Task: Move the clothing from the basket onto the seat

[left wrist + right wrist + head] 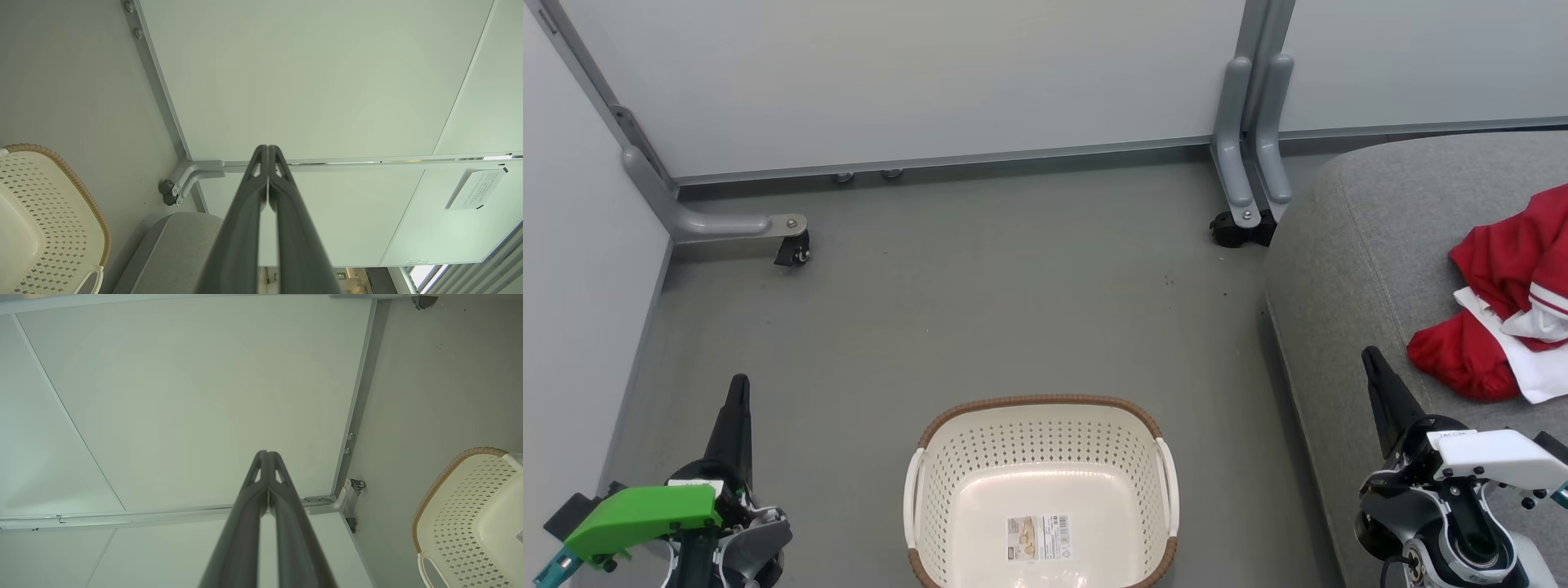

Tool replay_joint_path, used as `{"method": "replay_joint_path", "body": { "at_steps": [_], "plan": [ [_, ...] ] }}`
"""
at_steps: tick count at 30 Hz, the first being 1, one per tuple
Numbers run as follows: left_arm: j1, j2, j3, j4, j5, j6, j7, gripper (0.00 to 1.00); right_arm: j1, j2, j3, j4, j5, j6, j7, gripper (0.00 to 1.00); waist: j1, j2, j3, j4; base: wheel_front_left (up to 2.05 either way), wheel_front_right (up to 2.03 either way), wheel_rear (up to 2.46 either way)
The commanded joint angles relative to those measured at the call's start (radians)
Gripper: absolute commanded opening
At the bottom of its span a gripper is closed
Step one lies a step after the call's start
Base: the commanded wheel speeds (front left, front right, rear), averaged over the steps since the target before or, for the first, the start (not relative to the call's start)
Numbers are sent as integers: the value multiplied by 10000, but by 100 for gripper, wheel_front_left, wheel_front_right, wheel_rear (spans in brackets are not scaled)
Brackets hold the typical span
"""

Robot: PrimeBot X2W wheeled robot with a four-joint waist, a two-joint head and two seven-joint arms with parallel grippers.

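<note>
In the head view the basket (1042, 401) stands on the grey floor (1013, 286) at bottom centre; its cream floor is exposed and carries a label sticker (1037, 537). The seat (1347, 269) occupies the right side of the frame, beside the basket with a strip of floor between them; the clothing (1503, 269) lies on the seat as a crumpled red heap with white trim, cut by the right edge of the frame, so the number of garments cannot be told. The left gripper (739, 382) sits at lower left and the right gripper (1370, 353) at lower right, the latter in front of the seat's near edge and close to the heap without touching it; each presents a single dark point. The wrist views confirm the tool state: in the left wrist view and in the right wrist view the two fingers meet along their length, clenched on nothing. The left wrist view places the basket at its lower left and a rounded corner of the seat at bottom centre, and adds a white notice (474, 190) fixed to a partition panel (310, 81) at right; its print is too small to read. The right wrist view places the basket at its lower right and a castor bracket (351, 490) at the foot of the partition, right of centre.
</note>
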Motion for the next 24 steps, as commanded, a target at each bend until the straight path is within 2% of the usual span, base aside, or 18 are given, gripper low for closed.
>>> {"method": "replay_joint_path", "body": {
  "at_steps": [1, 24],
  "plan": [
    [-107, -1, 20, -22, -25, -47, 40, 0, -84, 9, -36, 21, -64, 4, 42, 0, 0, 0, 0, 0, 0, 0, 0],
    [-106, -1, 18, -21, -26, -47, 39, 0, -89, 41, -83, 25, -100, 4, 79, 0, 0, 0, 0, 0, 0, 0, 0]
  ]
}}
